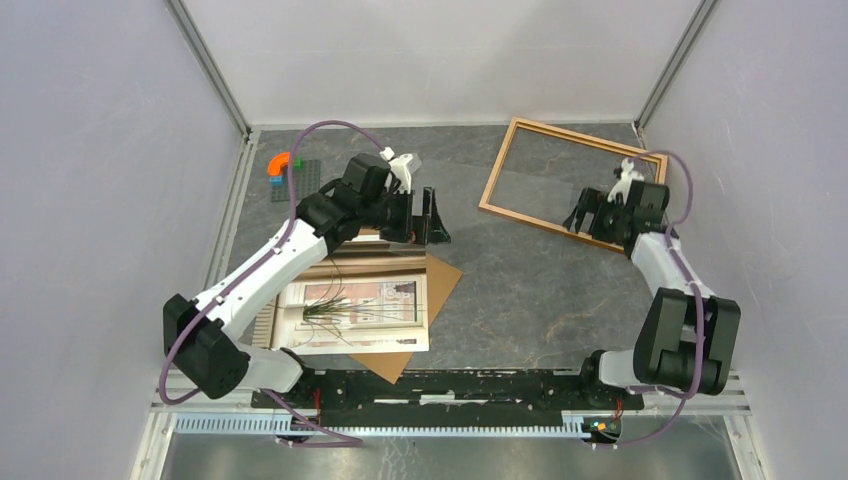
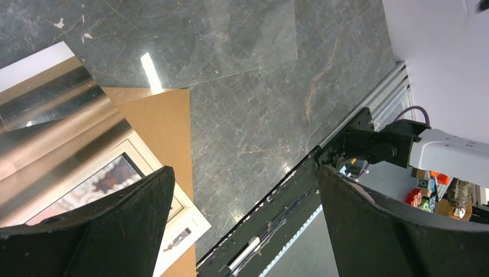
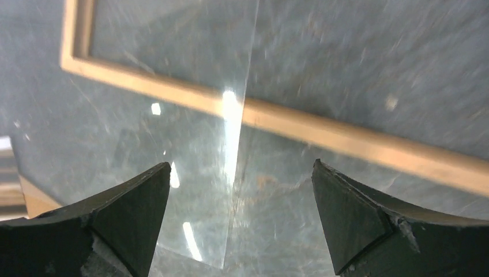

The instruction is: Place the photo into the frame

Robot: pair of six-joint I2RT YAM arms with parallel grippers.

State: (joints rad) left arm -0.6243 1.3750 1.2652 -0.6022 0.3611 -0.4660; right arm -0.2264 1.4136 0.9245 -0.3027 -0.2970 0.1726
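The frame (image 1: pixel 497 176), light wood with narrow moulding, lies flat at the back right, and one of its rails crosses the right wrist view (image 3: pixel 346 135). A clear pane (image 3: pixel 190 144) lies across that rail. My right gripper (image 1: pixel 592 218) hovers over the frame's near rail, open (image 3: pixel 242 164) with only the pane and table below. The photo (image 1: pixel 360 305), a white-bordered print, rests on a brown backing board (image 1: pixel 445 278) at the near left. My left gripper (image 1: pixel 423 222) hangs open beyond the photo's far edge. Between its fingers (image 2: pixel 245 173) I see table, rail, the brown board and a corner of the photo, with the rest of the photo (image 2: pixel 109 179) under the left finger.
Orange and green toy blocks on a grey baseplate (image 1: pixel 283 172) sit at the back left. A black rail (image 1: pixel 450 385) runs along the near edge between the arm bases. Walls close in the table on three sides. A shiny clear sheet (image 2: pixel 254 29) shows in the left wrist view.
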